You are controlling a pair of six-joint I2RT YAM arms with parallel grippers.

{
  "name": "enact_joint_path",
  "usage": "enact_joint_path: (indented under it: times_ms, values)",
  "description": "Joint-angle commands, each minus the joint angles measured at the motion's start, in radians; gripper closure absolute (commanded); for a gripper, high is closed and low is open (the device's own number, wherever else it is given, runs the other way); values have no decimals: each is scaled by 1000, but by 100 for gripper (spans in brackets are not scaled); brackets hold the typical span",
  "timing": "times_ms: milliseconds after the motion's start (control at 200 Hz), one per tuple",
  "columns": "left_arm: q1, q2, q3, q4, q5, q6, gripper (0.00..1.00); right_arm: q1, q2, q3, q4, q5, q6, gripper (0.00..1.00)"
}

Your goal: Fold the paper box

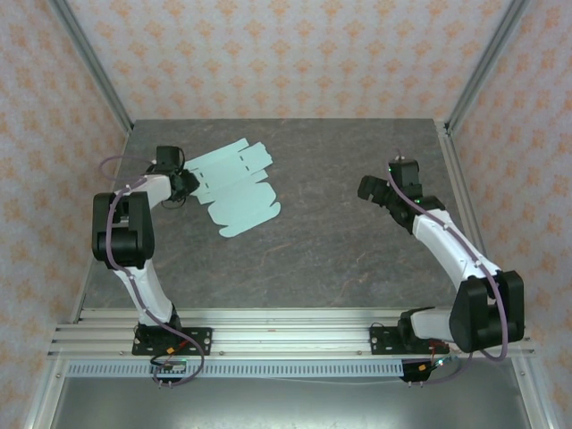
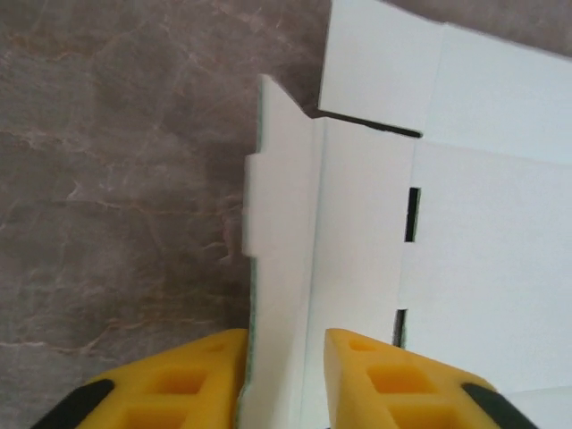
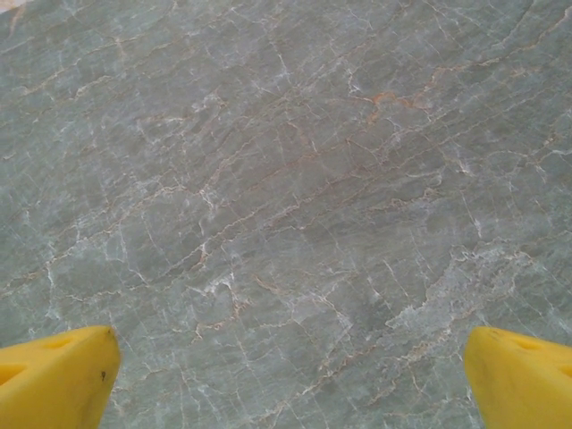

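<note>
The paper box [image 1: 237, 188] lies as a flat pale mint-green die-cut sheet with rounded tabs at the back left of the table. My left gripper [image 1: 186, 183] is at its left edge. In the left wrist view a narrow side flap [image 2: 279, 223] of the paper box [image 2: 483, 250] stands raised between the yellow fingers [image 2: 188, 380], and my left gripper [image 2: 284, 357] is closing on it. My right gripper [image 1: 374, 192] hovers over bare table at the right, well away from the sheet. Its jaws [image 3: 290, 375] are wide open with nothing between them.
The grey marble-patterned table [image 1: 340, 241] is bounded by metal posts and patterned walls at the back and sides. Bare table lies between the sheet and the right arm. The arm bases sit on the rail at the near edge.
</note>
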Motion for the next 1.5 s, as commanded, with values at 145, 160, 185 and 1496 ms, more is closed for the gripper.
enact_joint_path:
  times_ms: [145,160,185,1496]
  values:
    - [-104,-68,27,76,44,274,100,11,53,88,0,-143,-30,1]
    - [-114,-75,24,81,49,296,100,11,56,93,1,-155,-34,1]
    - [-127,-89,18,92,55,333,100,14,62,104,2,-177,-42,1]
    - [-256,-410,-131,318,657,727,100,125,830,1256,-781,-860,-792,29]
